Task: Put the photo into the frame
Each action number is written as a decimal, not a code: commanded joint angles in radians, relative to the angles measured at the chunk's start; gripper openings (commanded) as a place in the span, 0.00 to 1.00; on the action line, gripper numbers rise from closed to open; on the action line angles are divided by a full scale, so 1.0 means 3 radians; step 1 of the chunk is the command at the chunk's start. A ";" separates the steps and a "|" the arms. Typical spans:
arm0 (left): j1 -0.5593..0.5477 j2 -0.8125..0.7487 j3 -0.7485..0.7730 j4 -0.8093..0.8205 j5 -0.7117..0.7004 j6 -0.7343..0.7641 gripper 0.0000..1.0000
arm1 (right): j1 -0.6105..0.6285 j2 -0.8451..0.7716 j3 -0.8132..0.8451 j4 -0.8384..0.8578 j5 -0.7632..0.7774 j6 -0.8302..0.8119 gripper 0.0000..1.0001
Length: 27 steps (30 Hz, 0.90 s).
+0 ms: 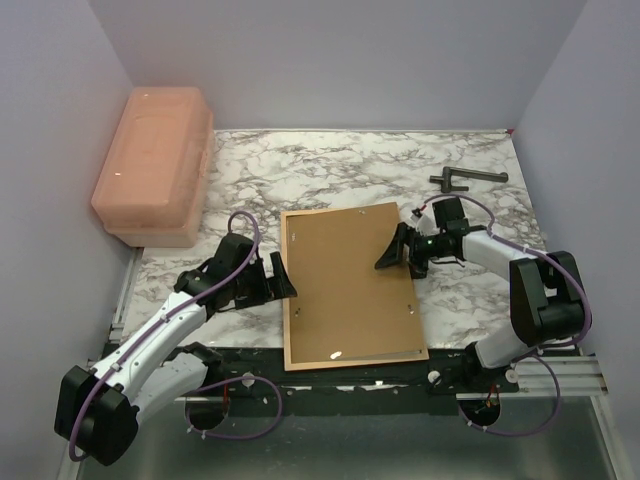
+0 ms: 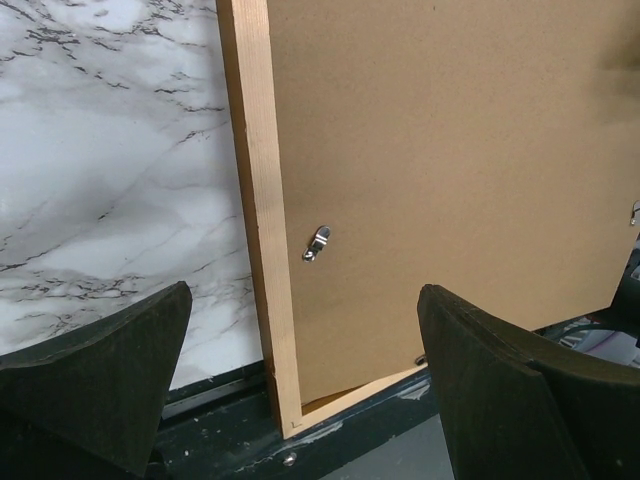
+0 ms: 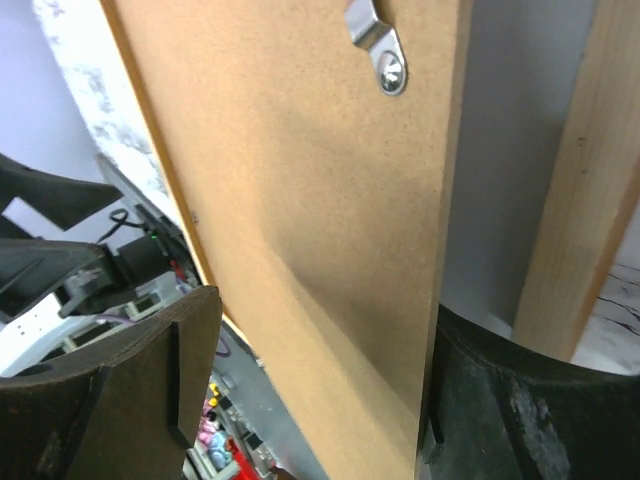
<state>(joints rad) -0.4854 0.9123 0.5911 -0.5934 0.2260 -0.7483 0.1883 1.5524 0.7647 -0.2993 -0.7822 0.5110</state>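
Observation:
The frame lies face down in the middle of the table, its light wooden rail showing around a brown backing board. The photo is hidden. My right gripper is at the frame's right side, open. The board's right edge stands raised off the right rail and passes between the fingers, one finger under it and the other well clear. My left gripper is open above the middle of the left rail, without touching it.
A pink lidded box stands at the back left. A dark T-shaped tool lies at the back right. Small metal clips sit on the board. The frame's near end rests on the black front rail.

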 commanded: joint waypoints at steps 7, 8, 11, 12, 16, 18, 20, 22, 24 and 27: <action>0.0013 -0.0010 -0.0058 -0.0087 -0.0017 0.0065 0.98 | 0.0193 -0.0009 0.0322 -0.0608 0.0835 -0.0132 0.86; 0.0013 -0.0011 -0.0062 -0.0086 -0.0015 0.0065 0.98 | 0.0193 -0.0014 0.0336 -0.0638 0.0881 -0.0130 0.88; 0.0013 -0.0009 -0.0066 -0.0087 -0.0012 0.0065 0.98 | 0.0206 -0.0038 0.0377 -0.0717 0.1030 -0.0128 0.94; 0.0013 -0.0009 -0.0072 -0.0088 -0.0012 0.0065 0.99 | 0.0214 -0.0042 0.0393 -0.0755 0.1084 -0.0126 0.96; 0.0016 -0.0009 -0.0086 -0.0092 -0.0015 0.0070 0.98 | 0.0239 -0.0066 0.0447 -0.0850 0.1205 -0.0144 1.00; 0.0013 -0.0006 -0.0097 -0.0092 -0.0015 0.0071 0.99 | 0.0245 -0.0079 0.0458 -0.0878 0.1248 -0.0143 1.00; 0.0016 -0.0004 -0.0100 -0.0093 -0.0012 0.0071 0.99 | 0.0252 -0.0088 0.0468 -0.0898 0.1270 -0.0140 1.00; 0.0013 -0.0004 -0.0105 -0.0093 -0.0012 0.0071 0.98 | 0.0262 -0.0092 0.0481 -0.0922 0.1299 -0.0139 1.00; 0.0016 -0.0004 -0.0107 -0.0092 -0.0012 0.0071 0.99 | 0.0272 -0.0105 0.0486 -0.0940 0.1337 -0.0143 1.00; 0.0013 0.0004 -0.0113 -0.0097 -0.0008 0.0075 0.98 | 0.0292 -0.0118 0.0508 -0.0978 0.1382 -0.0143 1.00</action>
<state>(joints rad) -0.4854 0.9112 0.5732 -0.6163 0.2249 -0.7403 0.2703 1.5444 0.8871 -0.5327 -0.4442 0.4778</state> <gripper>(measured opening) 0.984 0.995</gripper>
